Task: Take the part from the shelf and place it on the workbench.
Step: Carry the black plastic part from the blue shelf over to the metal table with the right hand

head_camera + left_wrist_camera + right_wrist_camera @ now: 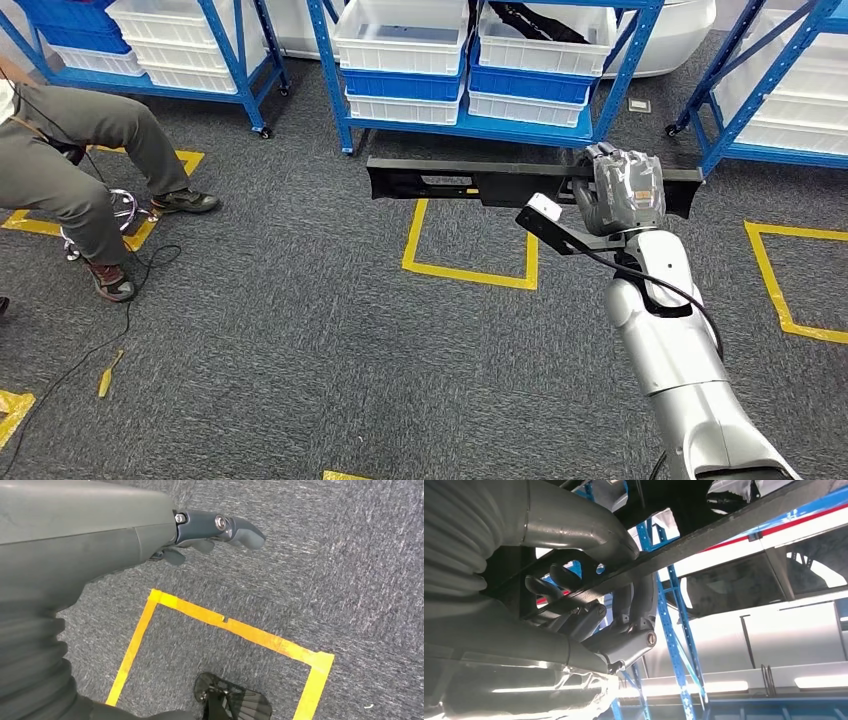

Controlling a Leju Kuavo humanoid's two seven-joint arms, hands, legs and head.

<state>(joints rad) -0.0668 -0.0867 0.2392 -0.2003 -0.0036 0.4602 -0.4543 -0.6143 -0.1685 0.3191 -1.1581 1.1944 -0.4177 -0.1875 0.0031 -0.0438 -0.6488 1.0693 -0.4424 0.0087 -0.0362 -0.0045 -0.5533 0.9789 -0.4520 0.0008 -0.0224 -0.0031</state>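
The part point(470, 184) is a long black plastic bar, held level above the grey carpet in front of the blue shelf point(480, 125). My right hand point(622, 190) grips it near its right end, fingers wrapped over the top. In the right wrist view the same hand point(614, 625) curls around the dark bar point(734, 525) from below. My left hand point(210, 532) hangs over the carpet with nothing in it, its fingers loosely bent and apart.
Blue shelves with white and blue bins point(400, 40) stand ahead and to both sides. A seated person's legs point(90, 160) are at the left. Yellow tape squares point(468, 268) mark the carpet; a cable point(90, 350) trails on the floor at left.
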